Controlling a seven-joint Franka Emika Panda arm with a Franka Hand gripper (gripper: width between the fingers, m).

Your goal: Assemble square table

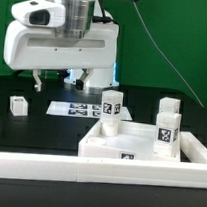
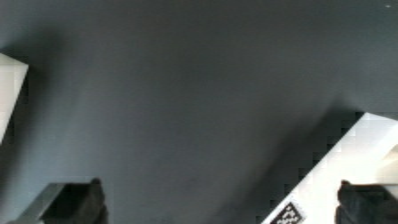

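White square slab (image 1: pixel 124 145) flat on black table; three tagged block legs (image 1: pixel 111 106) upright on its corners, one apart at left

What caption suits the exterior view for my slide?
Open end effector hovers behind white plastic square slab and white tagged block legs.

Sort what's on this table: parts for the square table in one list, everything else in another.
For the job: square tabletop slab; four block legs.

Not for the job: marker board; long white border rail; open gripper, holding nothing.
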